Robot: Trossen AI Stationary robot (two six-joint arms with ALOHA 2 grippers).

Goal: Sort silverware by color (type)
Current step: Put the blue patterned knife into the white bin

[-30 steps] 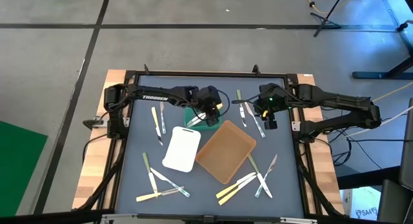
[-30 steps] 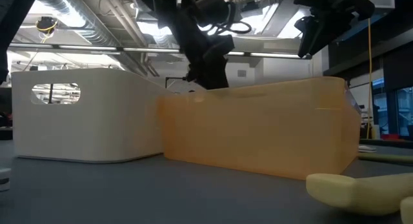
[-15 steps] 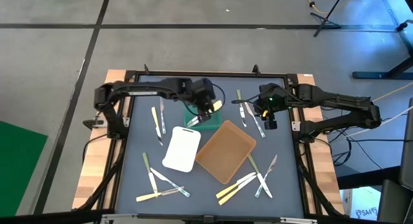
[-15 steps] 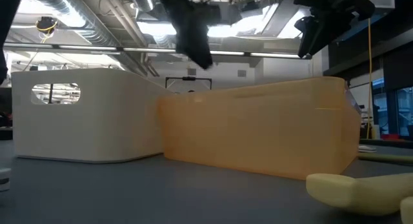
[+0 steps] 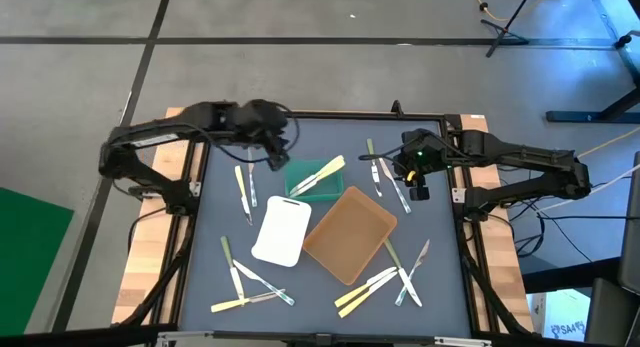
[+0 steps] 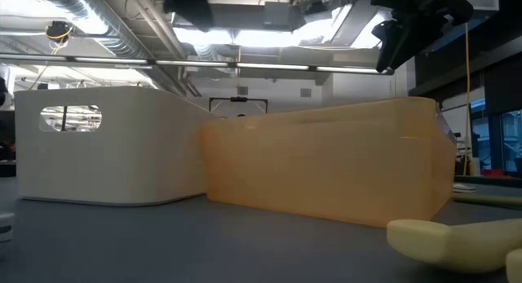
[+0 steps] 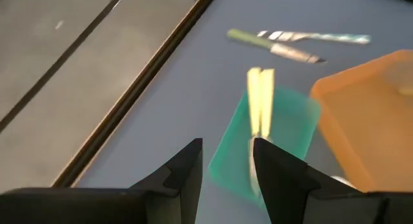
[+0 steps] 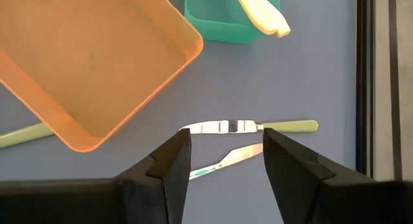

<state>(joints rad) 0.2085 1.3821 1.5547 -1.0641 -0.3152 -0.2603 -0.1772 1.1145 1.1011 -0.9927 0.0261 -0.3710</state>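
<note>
My left gripper (image 5: pixel 275 139) (image 7: pixel 226 175) is open and holds nothing; it hovers near the table's far-left edge, away from the green tray (image 5: pixel 312 180) (image 7: pixel 284 130). Two pale cream utensils (image 5: pixel 325 172) (image 7: pixel 259 108) lie in that tray, their ends over its far rim. My right gripper (image 5: pixel 411 179) (image 8: pixel 226 153) is open above an olive-handled, white-tipped utensil (image 8: pixel 248 126) and a translucent one (image 8: pixel 226 161) lying flat on the mat. More utensils lie scattered near the left (image 5: pixel 243 190) and near edges (image 5: pixel 372 285).
A white tray (image 5: pixel 283 230) (image 6: pixel 106 152) and a brown tray (image 5: pixel 350 234) (image 6: pixel 326 165) stand mid-table, nearer than the green one. Utensils lie by the near-left corner (image 5: pixel 248 287); a cream one (image 6: pixel 457 242) lies close to the low camera. A black frame (image 5: pixel 320 115) edges the mat.
My left gripper has drawn back from over the green tray, rising and moving toward the table's far-left edge. The cream utensils stay lying in the green tray, ends over its rim.
</note>
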